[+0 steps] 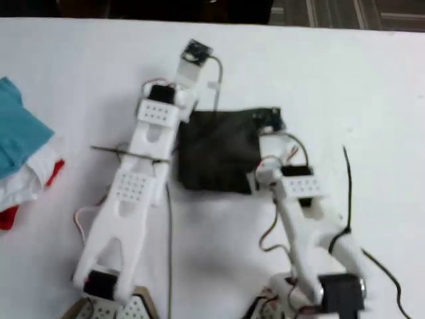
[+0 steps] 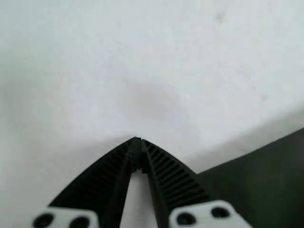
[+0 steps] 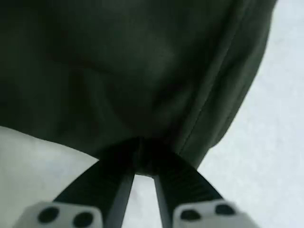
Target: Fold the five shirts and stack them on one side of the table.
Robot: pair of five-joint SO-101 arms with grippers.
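Observation:
A black shirt (image 1: 219, 151) lies folded into a rough square at the middle of the white table (image 1: 319, 73). My right gripper (image 1: 263, 136) stands at its right edge near the far corner. In the right wrist view the right gripper (image 3: 139, 154) is shut on the hem of the black shirt (image 3: 142, 71). My left gripper (image 1: 180, 93) is just past the shirt's far left corner. Over bare table, the left gripper (image 2: 137, 145) is shut with nothing in it, and a corner of the black shirt (image 2: 266, 175) lies beside it.
A heap of shirts, teal (image 1: 18, 136) over white (image 1: 30, 174) and red (image 1: 10, 216), sits at the table's left edge. Cables trail beside both arm bases at the near edge. The table's far edge runs along a dark floor (image 1: 332, 13).

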